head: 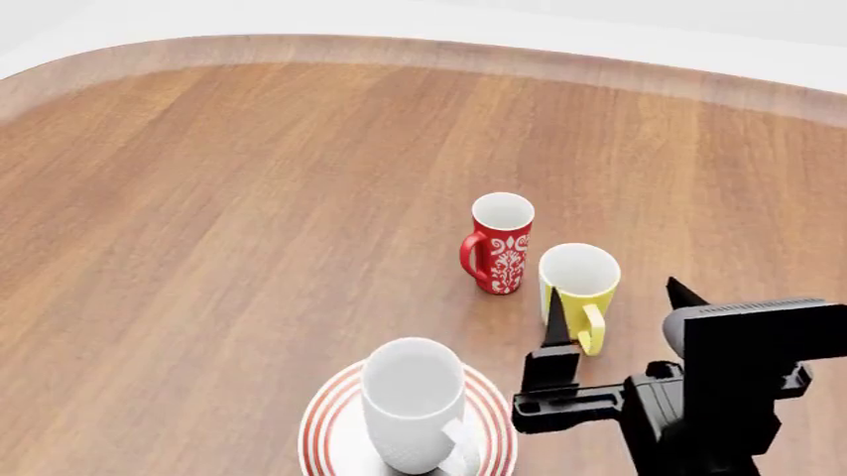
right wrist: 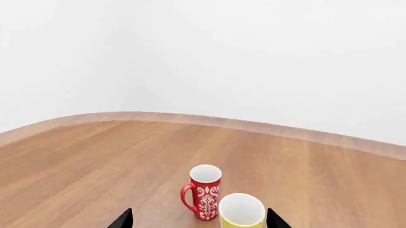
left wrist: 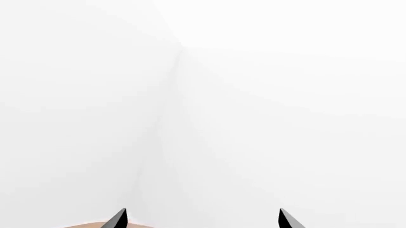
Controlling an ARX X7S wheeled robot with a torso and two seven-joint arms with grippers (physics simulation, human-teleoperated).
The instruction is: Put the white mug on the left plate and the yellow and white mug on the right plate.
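Note:
The white mug (head: 413, 402) stands upright on a white plate with red rings (head: 325, 421) at the near edge of the head view. The second plate is out of view. The yellow and white mug (head: 580, 281) stands on the wooden table beside it to the right. It also shows in the right wrist view (right wrist: 242, 211). My right gripper (head: 616, 296) is open and empty just short of the yellow mug, which sits near its right fingertip in the right wrist view (right wrist: 199, 219). My left gripper (left wrist: 203, 218) is open and empty, facing a white wall.
A red mug with a white pattern (head: 501, 244) stands close behind and left of the yellow mug, and shows in the right wrist view too (right wrist: 204, 192). The wooden table (head: 225, 198) has a curved far edge against white walls.

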